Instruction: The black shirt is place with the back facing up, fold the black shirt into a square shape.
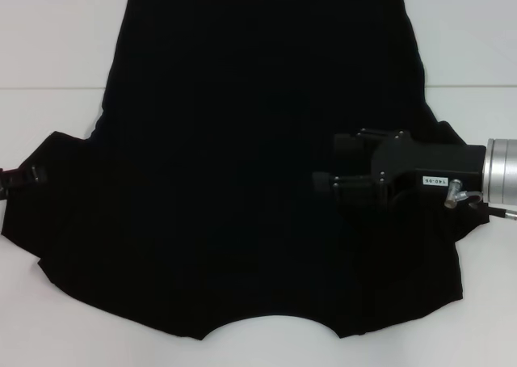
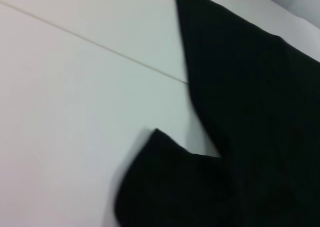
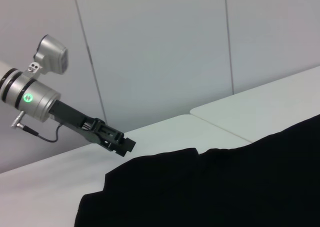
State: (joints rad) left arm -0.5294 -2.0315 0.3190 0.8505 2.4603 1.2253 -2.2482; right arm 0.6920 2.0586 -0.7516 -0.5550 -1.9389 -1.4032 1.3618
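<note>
Fabric is what we must pinch cleanly: our large plain black soft T-shirt [image 1: 258, 165] lies flat on the white table [image 1: 48, 35], right gripper [image 1: 333, 166] over its right side, jaws apart and empty — left gripper [image 1: 16, 179] at the left sleeve, jaw state unclear — so we grip only edges.

Right gripper [image 1: 339, 166]: boxy matte-black housing, small screws, white label with tiny print.
Right wrist: brushed silver cylinder, thin cable.
Left gripper [image 3: 125, 146]: slim black body, silver cuff with green light, black cable.
</note>
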